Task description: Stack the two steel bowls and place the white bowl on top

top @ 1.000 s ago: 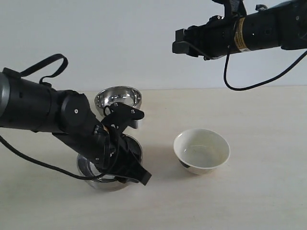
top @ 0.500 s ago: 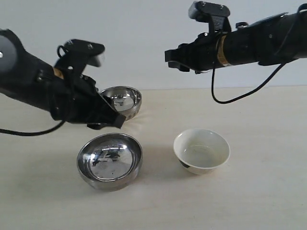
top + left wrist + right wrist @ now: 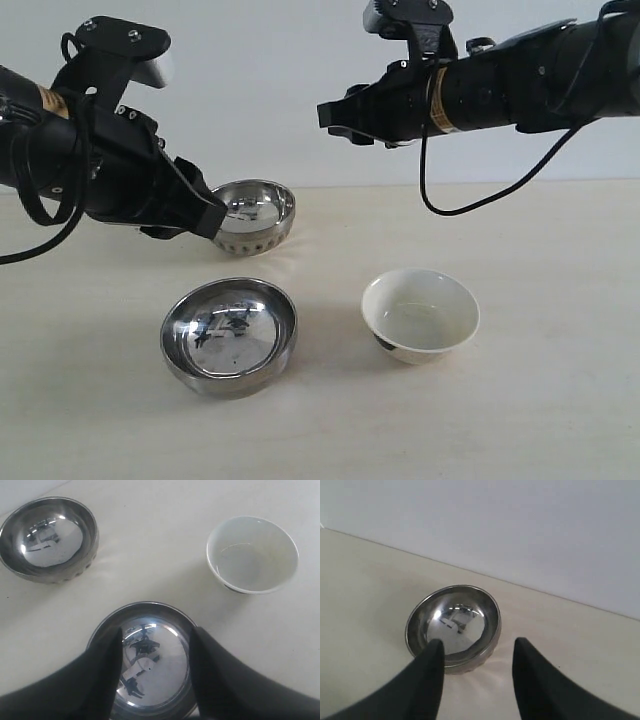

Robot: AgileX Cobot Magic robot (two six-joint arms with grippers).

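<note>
The wider plain steel bowl (image 3: 229,337) (image 3: 150,665) stands on the table at the front left. Behind it stands the smaller dimpled steel bowl (image 3: 255,215) (image 3: 48,539) (image 3: 454,625). The white bowl (image 3: 420,313) (image 3: 252,554) sits to the right, with a dark mark low on its side. My left gripper (image 3: 203,213) (image 3: 156,632) hangs open and empty above the wide bowl, to its left and clear of it. My right gripper (image 3: 335,112) (image 3: 479,642) is open and empty, high in the air and facing the dimpled bowl.
The bowls rest on a pale beige table (image 3: 560,400) with a plain white wall behind it. A black cable (image 3: 470,200) loops down from the right arm above the table's far side.
My left arm has lifted off the wide steel bowl and swung up and to the left, leaving the bowl in place. The right arm has shifted left.
</note>
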